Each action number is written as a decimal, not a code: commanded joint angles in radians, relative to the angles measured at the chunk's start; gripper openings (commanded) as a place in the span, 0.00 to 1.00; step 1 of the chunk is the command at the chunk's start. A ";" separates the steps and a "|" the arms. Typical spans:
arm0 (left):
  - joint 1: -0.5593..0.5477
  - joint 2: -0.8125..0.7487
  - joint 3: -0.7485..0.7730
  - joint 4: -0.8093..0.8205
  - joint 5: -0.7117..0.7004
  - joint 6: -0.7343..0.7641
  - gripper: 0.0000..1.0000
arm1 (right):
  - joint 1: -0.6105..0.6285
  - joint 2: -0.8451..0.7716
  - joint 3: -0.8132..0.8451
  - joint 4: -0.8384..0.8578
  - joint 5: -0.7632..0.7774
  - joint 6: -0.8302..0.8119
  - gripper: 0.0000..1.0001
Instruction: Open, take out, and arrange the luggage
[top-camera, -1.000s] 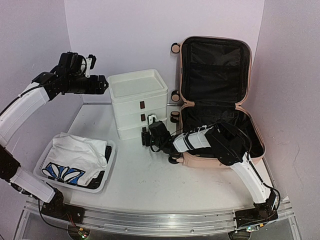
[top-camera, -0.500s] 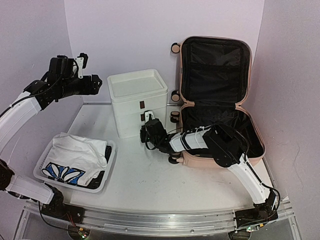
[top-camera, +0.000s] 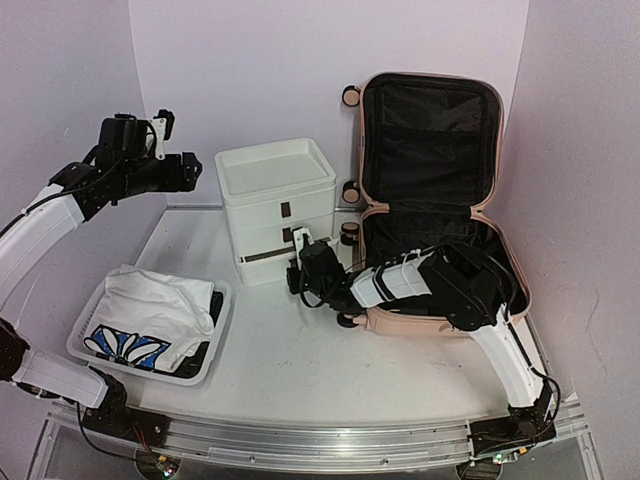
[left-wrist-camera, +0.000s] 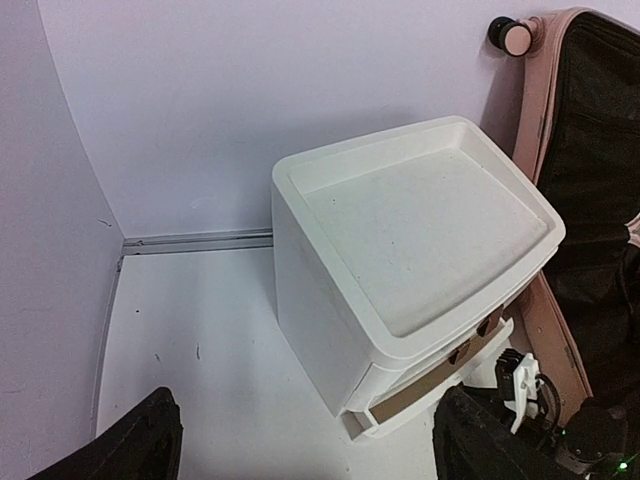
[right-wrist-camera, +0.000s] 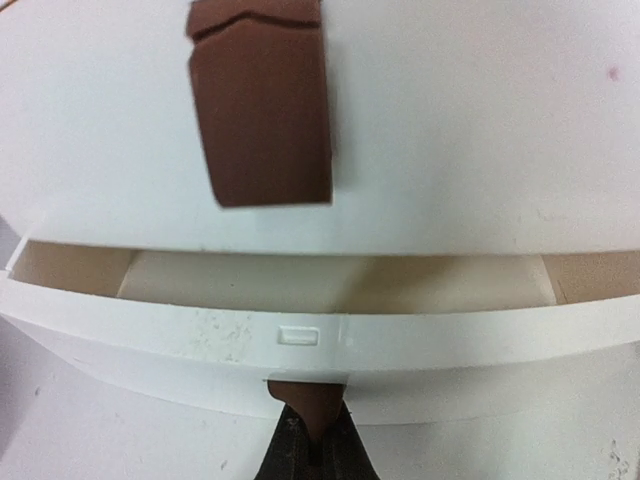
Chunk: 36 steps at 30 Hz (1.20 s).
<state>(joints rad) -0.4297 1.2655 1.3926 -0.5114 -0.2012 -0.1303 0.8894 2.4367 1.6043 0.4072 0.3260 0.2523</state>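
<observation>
The luggage (top-camera: 432, 135), a pale pink suitcase, lies open at the right with its black-lined lid upright against the back wall; its edge (left-wrist-camera: 590, 150) shows in the left wrist view. My right gripper (top-camera: 296, 268) is beside it, at the front of the white drawer unit (top-camera: 275, 175). The right gripper (right-wrist-camera: 312, 440) is shut on the brown tab (right-wrist-camera: 305, 398) of the bottom drawer (right-wrist-camera: 450, 340), which stands slightly pulled out. My left gripper (top-camera: 195, 168) hangs open and empty, high at the back left, its fingers (left-wrist-camera: 140, 445) wide above the table.
A white perforated basket (top-camera: 90, 335) with white and blue-patterned clothing (top-camera: 150, 310) sits at the front left. The drawer unit (left-wrist-camera: 420, 220) stands between the basket and the suitcase, close to the back wall. A second brown tab (right-wrist-camera: 260, 110) marks the drawer above.
My right gripper has closed on the bottom drawer's brown tab and drawn the drawer out a little. My left arm has swung further left and then held still.
</observation>
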 joint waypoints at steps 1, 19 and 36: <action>0.016 0.004 0.006 0.053 0.020 -0.014 0.87 | -0.003 -0.169 -0.097 -0.068 -0.013 -0.029 0.00; 0.065 0.078 0.011 0.053 0.006 -0.004 0.87 | 0.012 -0.457 -0.228 -0.515 -0.255 0.125 0.41; 0.133 0.217 -0.089 0.282 0.006 -0.148 0.99 | -0.357 -0.913 -0.314 -1.175 -0.300 -0.240 0.91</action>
<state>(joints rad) -0.3164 1.4338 1.3106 -0.3569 -0.1883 -0.2165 0.6537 1.5307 1.3270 -0.6285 0.0582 0.1047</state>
